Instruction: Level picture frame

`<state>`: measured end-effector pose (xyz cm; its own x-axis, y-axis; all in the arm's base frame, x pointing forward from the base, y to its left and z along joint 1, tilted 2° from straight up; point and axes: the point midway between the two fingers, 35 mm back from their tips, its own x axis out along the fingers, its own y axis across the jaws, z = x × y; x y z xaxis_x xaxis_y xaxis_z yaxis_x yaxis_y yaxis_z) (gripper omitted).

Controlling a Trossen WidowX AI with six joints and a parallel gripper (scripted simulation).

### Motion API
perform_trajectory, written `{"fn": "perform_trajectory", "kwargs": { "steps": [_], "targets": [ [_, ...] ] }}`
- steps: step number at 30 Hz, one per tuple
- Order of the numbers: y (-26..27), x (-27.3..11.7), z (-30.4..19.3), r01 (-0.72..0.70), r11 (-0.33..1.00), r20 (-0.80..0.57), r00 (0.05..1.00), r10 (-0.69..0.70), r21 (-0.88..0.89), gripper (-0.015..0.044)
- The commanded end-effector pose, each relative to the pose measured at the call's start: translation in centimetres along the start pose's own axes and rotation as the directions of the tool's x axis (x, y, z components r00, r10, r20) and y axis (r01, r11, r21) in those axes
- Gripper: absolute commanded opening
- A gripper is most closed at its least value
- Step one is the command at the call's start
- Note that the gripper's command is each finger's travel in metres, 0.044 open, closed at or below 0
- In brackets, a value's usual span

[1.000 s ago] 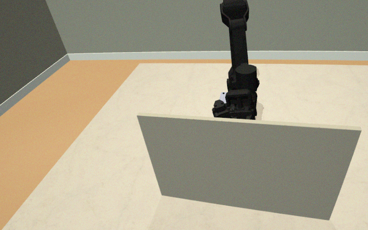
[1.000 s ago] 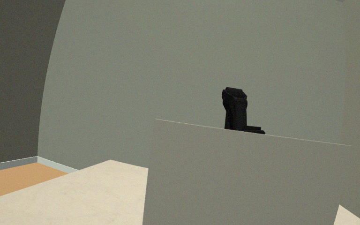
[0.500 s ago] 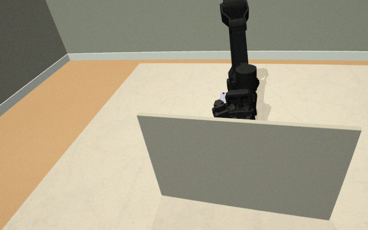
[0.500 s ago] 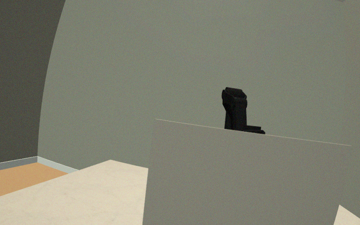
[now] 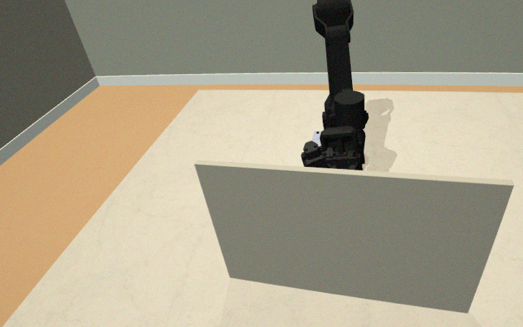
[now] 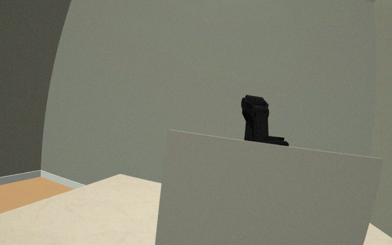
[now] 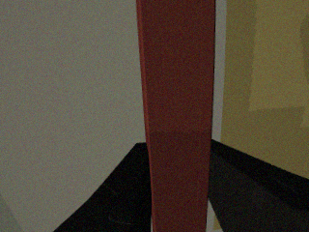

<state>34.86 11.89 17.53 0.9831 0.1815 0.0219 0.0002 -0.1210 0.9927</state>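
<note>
The picture frame shows only in the wrist view, as a dark red frame bar [image 7: 180, 87] running from top to bottom, with a pale strip and a yellowish picture [image 7: 277, 58] to its right. My gripper [image 7: 171, 150] is shut on this bar, one black finger on each side of it. The top and exterior views look at the back of the wall panel [image 5: 346, 238] [image 6: 260, 196], which hides the frame, the screw and my fingertips. Whether the frame hangs level cannot be told from these views.
The black arm [image 5: 339, 61] [image 6: 260, 124] stands behind the panel on a pale table top [image 5: 154, 231] [image 6: 115, 207]. A small whitish piece [image 5: 316, 137] shows beside the arm. Orange floor [image 5: 57, 184] [image 6: 28, 193] lies to the left, with room walls beyond.
</note>
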Motion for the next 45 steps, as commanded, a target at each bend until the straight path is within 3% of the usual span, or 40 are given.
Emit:
{"fn": "perform_trajectory", "kwargs": {
  "steps": [1,45],
  "targets": [
    [0.54,0.02,-0.04,-0.015,1.000,-0.001,1.000,0.015,0.007,0.0000],
    [0.90,0.02,-0.04,-0.015,1.000,-0.001,1.000,0.015,0.007,0.0000]
  ]
}}
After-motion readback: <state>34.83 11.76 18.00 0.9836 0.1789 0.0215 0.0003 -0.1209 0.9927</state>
